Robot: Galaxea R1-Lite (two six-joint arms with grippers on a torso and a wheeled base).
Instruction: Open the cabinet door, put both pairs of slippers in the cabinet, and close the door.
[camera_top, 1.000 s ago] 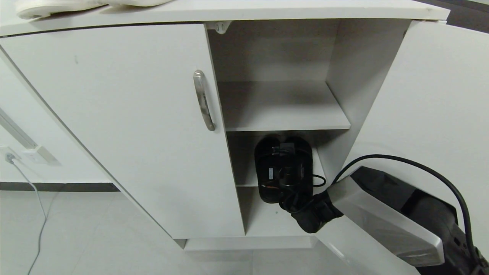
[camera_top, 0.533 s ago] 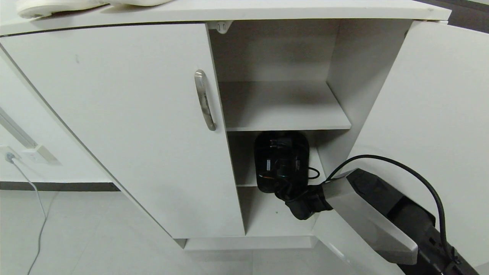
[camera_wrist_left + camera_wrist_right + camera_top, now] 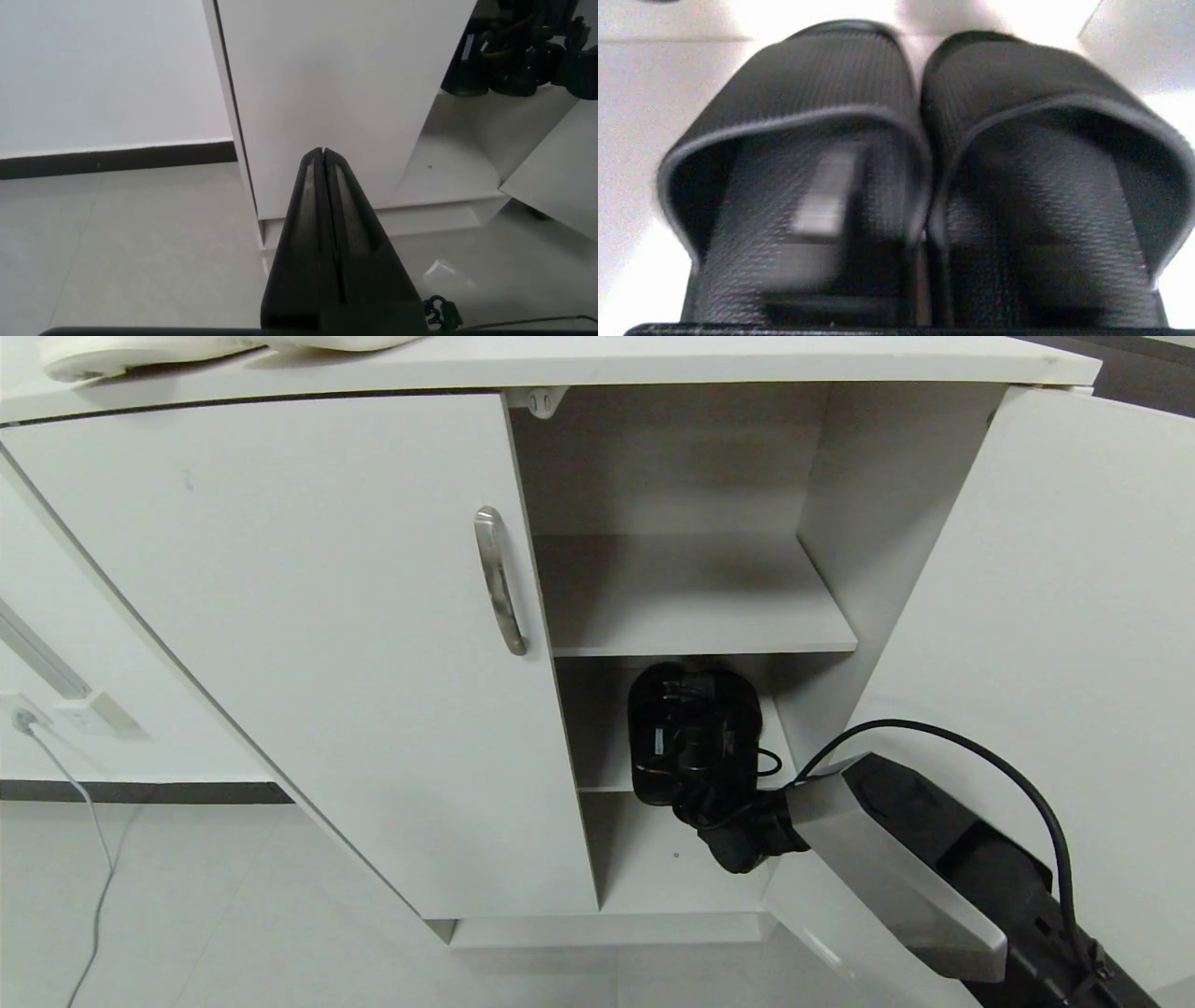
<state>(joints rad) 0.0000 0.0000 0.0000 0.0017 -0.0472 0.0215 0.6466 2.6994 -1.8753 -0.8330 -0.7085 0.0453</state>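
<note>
The white cabinet (image 3: 691, 616) has its right door (image 3: 1055, 616) swung open and its left door (image 3: 280, 616) closed. A pair of black slippers (image 3: 649, 709) lies side by side on the lower shelf inside, with my right gripper (image 3: 693, 737) half open and opening at their front. The right wrist view looks straight onto their straps (image 3: 831, 187). A pair of white slippers (image 3: 140, 350) rests on the cabinet top at the far left. My left gripper (image 3: 322, 154) is shut and holds nothing, low above the floor in front of the closed door (image 3: 336, 84).
The upper shelf (image 3: 691, 593) inside is bare. A metal handle (image 3: 498, 581) stands out from the left door. A wall socket with a cable (image 3: 23, 719) runs down to the floor at the left. The open door stands close to my right arm.
My right gripper has pushed the black slippers deeper into the cabinet, onto the lower shelf. Over the last half second they barely moved.
</note>
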